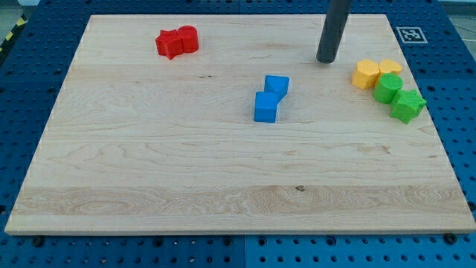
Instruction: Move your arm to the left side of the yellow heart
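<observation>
Although the rod ends in no jaws at all, only a plain blunt end with nothing to open or close, my tip point(326, 61) rests bare on the wooden board point(149, 171), holding nothing and touching no block. It stands near the view's top right, at about nine o'clock from the yellow cluster and a little apart from it.

That cluster holds two yellow blocks touching each other: a yellow hexagon-like block point(365, 74) nearer my tip, and the yellow heart point(389, 68) just beyond it at three o'clock. A green round block point(387, 88) and a green star point(407, 105) press in from about five o'clock.

The likely trouble, as I judge it, is the yellow neighbour: it fills the heart's left flank, so closing in from nine o'clock would shove it into the heart and push the greens along.

Two blue blocks point(269, 98) sit mid-board and two red blocks point(176, 41) at the far upper left, both well clear.

No readable writing shows; only a black-and-white square marker point(410, 34) lies off the board's top right corner.
</observation>
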Robot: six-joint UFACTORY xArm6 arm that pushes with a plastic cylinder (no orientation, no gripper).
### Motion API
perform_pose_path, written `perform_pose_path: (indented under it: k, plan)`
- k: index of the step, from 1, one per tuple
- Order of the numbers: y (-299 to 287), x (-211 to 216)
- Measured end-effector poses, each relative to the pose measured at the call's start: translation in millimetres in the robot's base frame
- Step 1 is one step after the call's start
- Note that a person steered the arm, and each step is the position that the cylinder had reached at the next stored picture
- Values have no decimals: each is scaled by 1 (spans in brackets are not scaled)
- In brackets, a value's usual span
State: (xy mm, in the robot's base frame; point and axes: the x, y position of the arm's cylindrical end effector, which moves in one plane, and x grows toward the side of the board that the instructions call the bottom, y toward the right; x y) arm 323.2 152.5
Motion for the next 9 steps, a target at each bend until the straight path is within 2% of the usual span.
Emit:
perform_pose_path:
  k: [9]
  plan:
    - [3, 29]
